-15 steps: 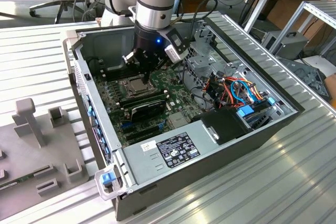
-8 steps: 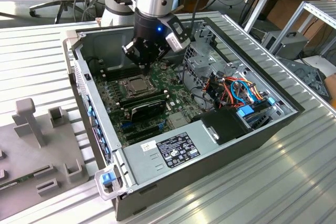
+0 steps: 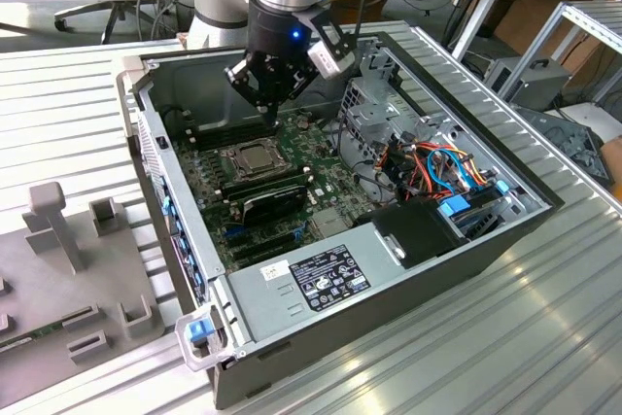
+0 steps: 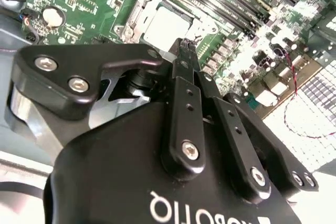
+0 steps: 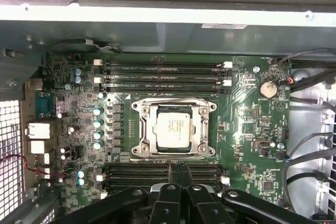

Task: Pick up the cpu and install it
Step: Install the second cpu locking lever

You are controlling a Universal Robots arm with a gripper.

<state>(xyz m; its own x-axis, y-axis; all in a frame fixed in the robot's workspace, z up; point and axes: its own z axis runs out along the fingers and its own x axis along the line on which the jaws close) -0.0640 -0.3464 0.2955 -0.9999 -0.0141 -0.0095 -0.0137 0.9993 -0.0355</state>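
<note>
Tool (image 5: 177, 167) sits low center of the first wrist view, fingers pressed together w/ nothing between them; in the second wrist view the same tool (image 4: 185, 45) has its tips closed, hanging just above the board. Exterior view puts the tool (image 3: 271, 116) upper center of frame, inside the open computer case (image 3: 466, 269), above and just behind the socket.

Cpu (image 5: 172, 129) already lies in the socket (image 5: 174, 106), center of the first wrist view, flat, metal top up, frame around it. Same cpu (image 4: 167, 23) at upper center of the second wrist view, just beyond the fingertips. In the exterior view the cpu (image 3: 255, 155) is center-left, on the green motherboard (image 3: 209, 206).

Judgement: pick-up and placing look done; step in hand is the tail of the install, i.e. seating/checking the chip. Any further contact calls for a light, square touch, since pins under the chip bend easily. Can't tell if the retaining frame is latched.

Empty memory slots run in rows either side of the socket.

Case rests on a ribbed metal tabletop (image 3: 466, 366); grey fixture tray (image 3: 68, 269) lower left; desks and chair (image 3: 107, 12) along the top.
</note>
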